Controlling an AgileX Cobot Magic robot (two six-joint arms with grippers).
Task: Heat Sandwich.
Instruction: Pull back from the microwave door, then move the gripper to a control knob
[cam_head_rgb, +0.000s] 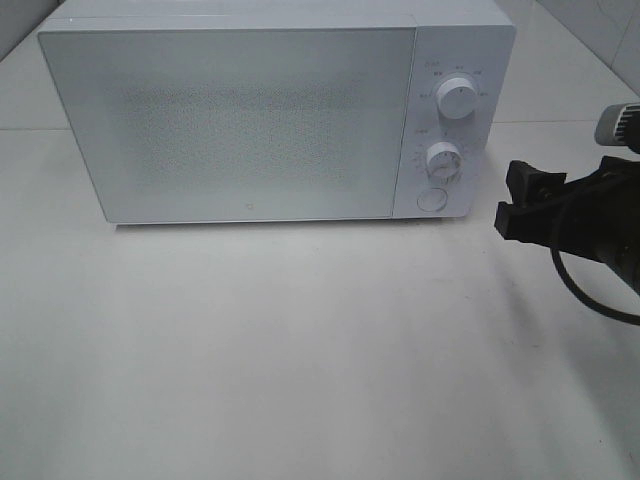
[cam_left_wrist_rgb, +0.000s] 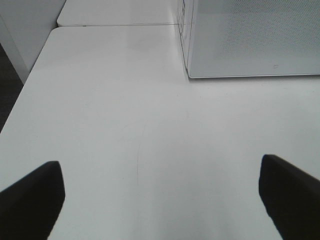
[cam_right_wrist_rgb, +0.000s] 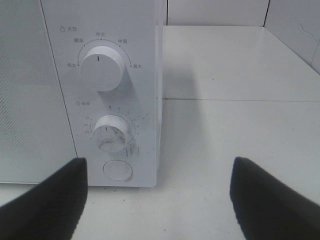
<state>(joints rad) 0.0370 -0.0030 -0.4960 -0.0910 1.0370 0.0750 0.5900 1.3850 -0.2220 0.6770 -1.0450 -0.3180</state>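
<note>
Right pincer (cam_head_rgb: 513, 198): jaws apart, empty.
Left pincer (cam_left_wrist_rgb: 160, 200): jaws wide, empty.
White boxy microwave (cam_head_rgb: 250, 120): door shut, back edge of white table (cam_head_rgb: 300, 350).

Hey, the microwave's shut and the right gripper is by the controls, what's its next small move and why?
Probably ease the open right gripper toward the round button under the lower dial, likely the door release: the microwave door is closed and no sandwich shows.

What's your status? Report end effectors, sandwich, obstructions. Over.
Left end effector open, empty, over table. Right end effector open, empty, facing microwave. Sandwich not in view; microwave door shut.
</note>
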